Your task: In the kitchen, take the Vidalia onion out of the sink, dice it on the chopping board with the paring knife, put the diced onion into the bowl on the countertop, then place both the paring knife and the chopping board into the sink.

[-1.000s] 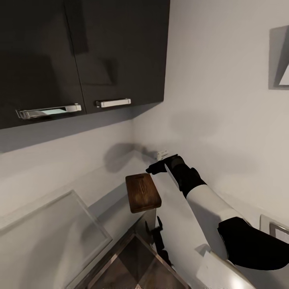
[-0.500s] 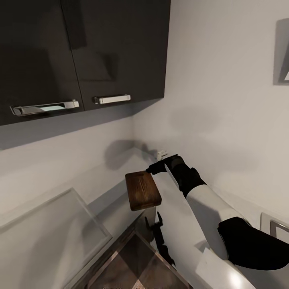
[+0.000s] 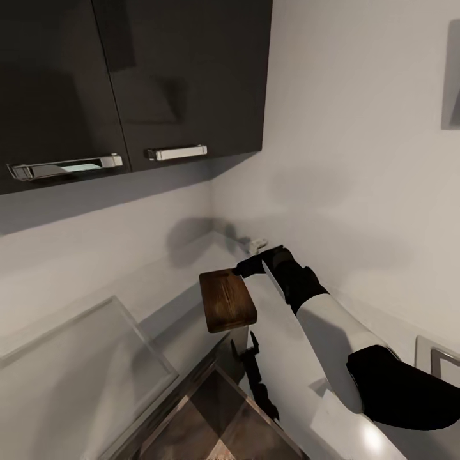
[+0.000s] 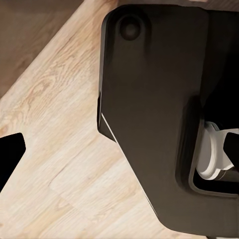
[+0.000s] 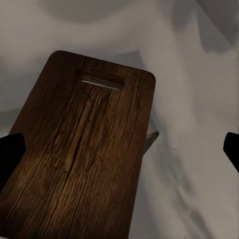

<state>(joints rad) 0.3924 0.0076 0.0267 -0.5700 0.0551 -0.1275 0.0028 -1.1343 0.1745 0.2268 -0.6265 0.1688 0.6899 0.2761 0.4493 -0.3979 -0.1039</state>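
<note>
The dark brown chopping board (image 3: 227, 308) lies on the pale, glossy countertop (image 3: 281, 338) near the wall corner. In the right wrist view its slot handle sits at the far end of the chopping board (image 5: 84, 159). My right gripper (image 3: 246, 267) hovers at the board's far end, open. Its black fingertips (image 5: 10, 155) stand wide apart in that view, with nothing held between them. My left gripper (image 4: 119, 154) hangs low over a wooden floor (image 4: 55, 149) beside the robot's dark base, with one fingertip at the frame's edge. The Vidalia onion, paring knife, bowl and sink are out of view.
Dark wall cabinets (image 3: 128, 83) with bar handles (image 3: 177, 153) hang above. A small white socket (image 3: 257, 243) sits on the wall by the corner. A pale framed panel (image 3: 83, 370) lies at lower left. A dark jointed robot part (image 3: 255, 377) shows below the board.
The head view has shifted slightly, so the cabinet handles sit further left. My right arm and the chopping board now appear slightly closer to each other.
</note>
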